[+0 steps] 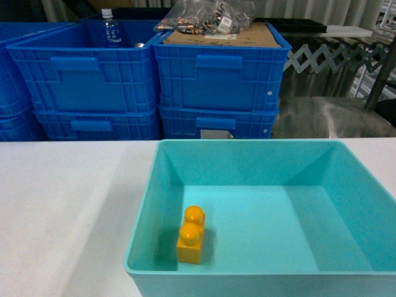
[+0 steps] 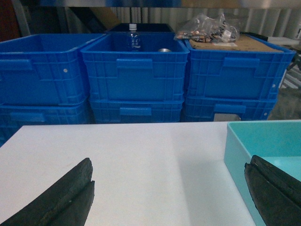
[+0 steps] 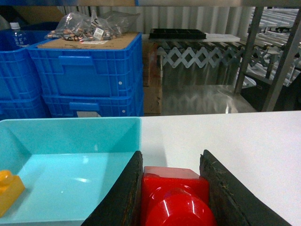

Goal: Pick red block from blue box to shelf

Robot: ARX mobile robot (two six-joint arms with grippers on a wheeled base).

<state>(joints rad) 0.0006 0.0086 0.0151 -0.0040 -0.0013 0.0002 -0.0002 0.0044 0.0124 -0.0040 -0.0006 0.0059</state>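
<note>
My right gripper [image 3: 171,157] is shut on the red block [image 3: 174,197], which is glossy and shows its round stud toward the camera. It hangs over the white table just right of the blue box [image 3: 70,120], outside its right wall. Seen from the head view, the blue box [image 1: 143,210] is a shallow teal bin holding only a yellow-orange two-stud brick [image 1: 191,235]. My left gripper [image 2: 169,165] is open over the bare table, left of the box wall [image 2: 235,146]. Grey posts of the shelf [image 3: 249,47] rise at the back right. Neither gripper shows in the head view.
Dark blue ribbed crates [image 1: 216,80] are stacked behind the table. One holds a water bottle [image 1: 110,28]; another carries cardboard and plastic bags [image 1: 210,18]. A folding lattice barrier [image 3: 202,59] stands behind. White table [image 3: 244,141] extends right of the box.
</note>
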